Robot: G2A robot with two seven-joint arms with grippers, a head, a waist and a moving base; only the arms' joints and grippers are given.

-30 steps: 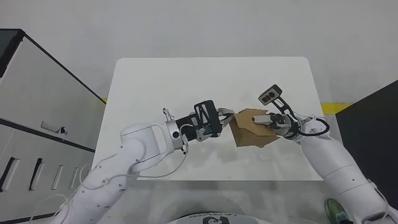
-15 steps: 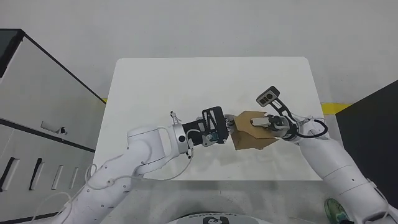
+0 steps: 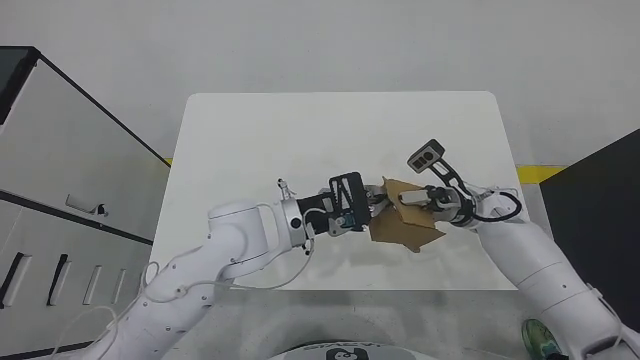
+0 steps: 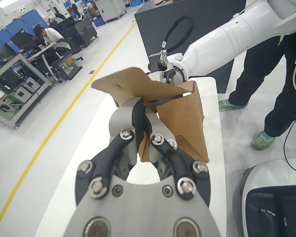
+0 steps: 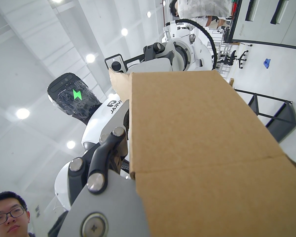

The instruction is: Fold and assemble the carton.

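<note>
Left wrist view: left gripper (image 4: 141, 117) clenches one brown cardboard carton (image 4: 182, 117). Top view: right gripper (image 3: 418, 200) at its 3 o'clock; I cannot tell its grip.

White table (image 3: 300, 130), rounded corners; carton (image 3: 405, 225) over near right part, contact unclear.

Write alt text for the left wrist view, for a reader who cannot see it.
The grey metal left claw pinches a flap of a brown cardboard carton, partly folded and held tilted over the white table. The robot's white right arm meets the carton's far side.
</note>
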